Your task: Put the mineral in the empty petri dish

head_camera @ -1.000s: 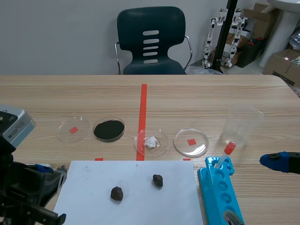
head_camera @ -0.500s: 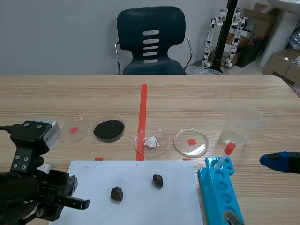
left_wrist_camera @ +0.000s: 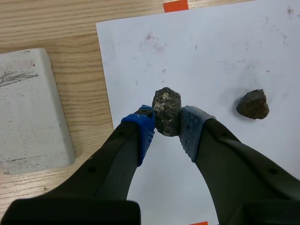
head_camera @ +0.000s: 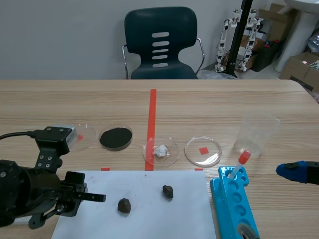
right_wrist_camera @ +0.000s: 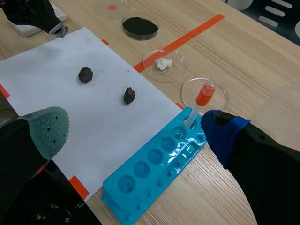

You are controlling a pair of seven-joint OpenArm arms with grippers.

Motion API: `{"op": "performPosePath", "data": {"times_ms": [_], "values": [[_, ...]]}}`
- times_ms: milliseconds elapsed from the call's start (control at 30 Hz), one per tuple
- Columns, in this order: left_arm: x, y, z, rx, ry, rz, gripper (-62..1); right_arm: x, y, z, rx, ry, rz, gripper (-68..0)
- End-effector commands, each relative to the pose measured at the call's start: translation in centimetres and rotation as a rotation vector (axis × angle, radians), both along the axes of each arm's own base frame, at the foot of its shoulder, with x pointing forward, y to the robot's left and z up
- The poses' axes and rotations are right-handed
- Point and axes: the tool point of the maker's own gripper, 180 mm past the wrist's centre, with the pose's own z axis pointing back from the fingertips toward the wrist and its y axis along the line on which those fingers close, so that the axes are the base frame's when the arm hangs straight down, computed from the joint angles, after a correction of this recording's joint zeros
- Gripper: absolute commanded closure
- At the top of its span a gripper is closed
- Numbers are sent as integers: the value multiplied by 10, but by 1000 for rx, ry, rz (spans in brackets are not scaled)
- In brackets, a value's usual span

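Note:
Two dark minerals lie on the white paper (head_camera: 149, 219): one (head_camera: 124, 205) (left_wrist_camera: 166, 111) (right_wrist_camera: 85, 75) to the left, the other (head_camera: 168, 191) (left_wrist_camera: 253, 104) (right_wrist_camera: 129, 95) further right. My left gripper (head_camera: 102, 198) (left_wrist_camera: 166, 121) is nearly shut, just left of the first mineral. In the left wrist view a third mineral is held between the fingertips. An empty petri dish (head_camera: 203, 151) (right_wrist_camera: 187, 89) sits right of the red line. My right gripper (head_camera: 291, 172) (right_wrist_camera: 136, 129) is open at the table's right edge, holding nothing.
Another empty dish (head_camera: 79, 138), a dish of black powder (head_camera: 115, 137) and a dish with a white lump (head_camera: 160, 151) stand in a row. A blue tube rack (head_camera: 234, 204), a red-bulbed pipette (head_camera: 240, 162) and a clear beaker (head_camera: 256, 132) are right. A pale slab (left_wrist_camera: 28, 108) lies beside the paper.
My left arm has swung in from the lower left, rightwards over the paper, bringing the mineral it holds in just short of the left one. The right arm and both minerals on the paper have stayed put.

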Motion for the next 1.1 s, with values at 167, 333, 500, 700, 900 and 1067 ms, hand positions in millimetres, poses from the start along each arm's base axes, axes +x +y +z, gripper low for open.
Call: {"op": "performPosePath", "data": {"times_ms": [167,333,500,700,900,1067], "values": [[9,-3,-8,10,15,-4,-126,3,2,5,16,-17,-1,-587],[18,-3,-13,19,19,-4,-126,3,2,5,16,-17,-1,-587],[23,-1,-18,30,28,-4,-126,3,2,5,16,-17,-1,-587],[25,-7,-26,19,50,2,-126,3,2,5,16,-17,-1,-587],[24,-9,-35,12,75,14,-126,3,2,5,16,-17,-1,-587],[23,-7,-40,17,90,24,-126,3,2,5,16,-17,-1,-587]]}}
